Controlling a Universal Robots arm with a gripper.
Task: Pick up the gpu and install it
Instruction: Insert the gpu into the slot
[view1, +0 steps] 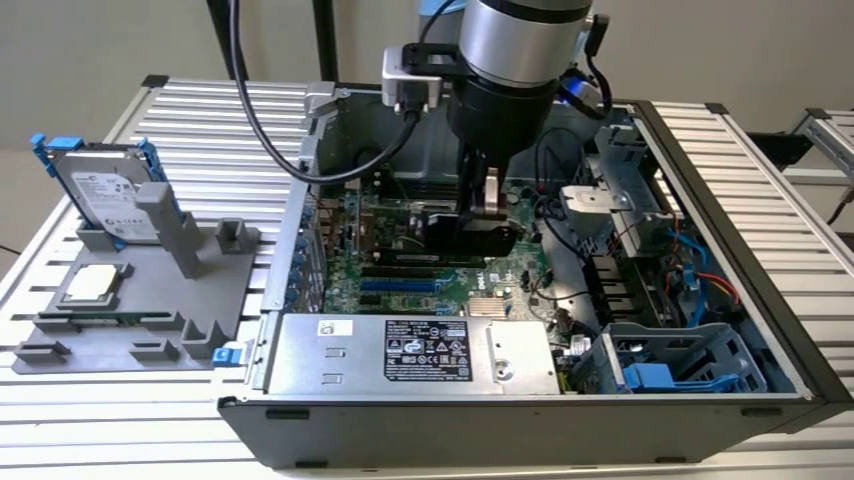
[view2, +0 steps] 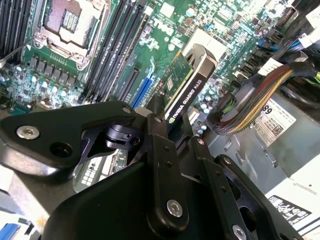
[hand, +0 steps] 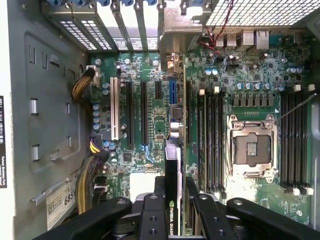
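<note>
**GPU lifted and held over the motherboard, not yet seated**

Nearest the camera in the second wrist view, the gripper (view2: 172, 122) is clenched on the gpu (view2: 192, 82); the black fingers (view2: 162, 150) pinch the card's edge in the lower centre of the frame, and the card runs away from them on edge toward the frame's upper middle, green board on one face, black cooler on the other. In the first wrist view the same grasp sits at the bottom centre, with the gpu (hand: 172, 165) standing as a thin vertical strip above the fingers.

So the pick-up looks done. The install is what remains: the card appears to hang over the motherboard (hand: 150, 130) rather than sit in it, though how far apart they are I cannot tell. In the first wrist view its edge lines up roughly with the blue slot (hand: 172, 92) in the frame's upper middle, beside the black slots (hand: 144, 112).

Farther off, in the exterior view, the arm reaches down into the open computer case (view1: 747, 230) at frame centre, the gripper (view1: 483, 215) low over the board. At the frame's left, a grey fixture tray (view1: 200, 300) carries the hard drive (view1: 107, 195) in its blue frame and the processor chip (view1: 91, 284), both well apart from the case.
</note>
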